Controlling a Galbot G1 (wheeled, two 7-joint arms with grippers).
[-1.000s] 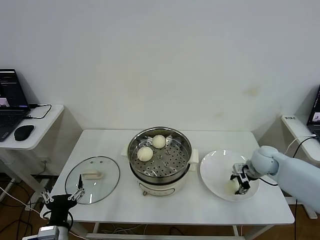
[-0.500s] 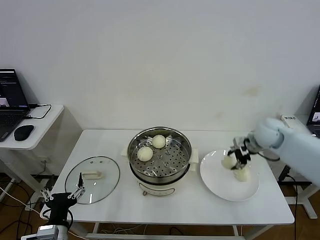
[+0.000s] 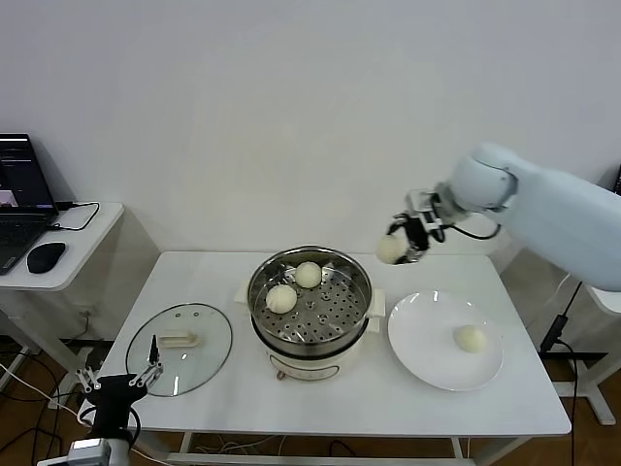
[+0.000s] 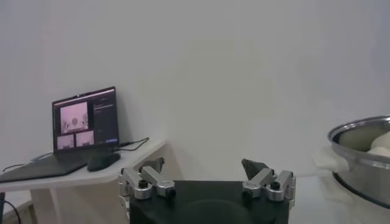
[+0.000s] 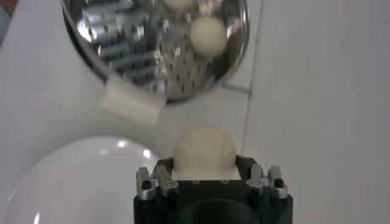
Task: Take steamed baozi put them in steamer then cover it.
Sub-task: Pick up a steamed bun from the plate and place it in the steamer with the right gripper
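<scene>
My right gripper [image 3: 400, 245] hangs in the air just right of the steamer [image 3: 310, 303], shut on a pale baozi [image 3: 390, 249]. The right wrist view shows that baozi [image 5: 204, 152] clamped between the jaws, with the steamer [image 5: 116, 36] beyond it. Two baozi [image 3: 281, 298] [image 3: 309, 275] lie in the steel basket. A further baozi [image 3: 471, 338] rests on the white plate [image 3: 427, 349]. The glass cover [image 3: 179, 348] lies flat on the table left of the steamer. My left gripper [image 3: 121, 379] waits open above the table's front left corner.
A side desk [image 3: 82, 243] at the far left carries a laptop [image 3: 19, 209] and a mouse [image 3: 46, 256]. Another desk edge [image 3: 572, 243] stands at the right behind my right arm. The white table [image 3: 340, 408] ends close in front of the plate.
My right gripper has lifted a baozi off the plate and carried it up and left toward the steamer. One baozi stays on the plate. The left arm has not moved.
</scene>
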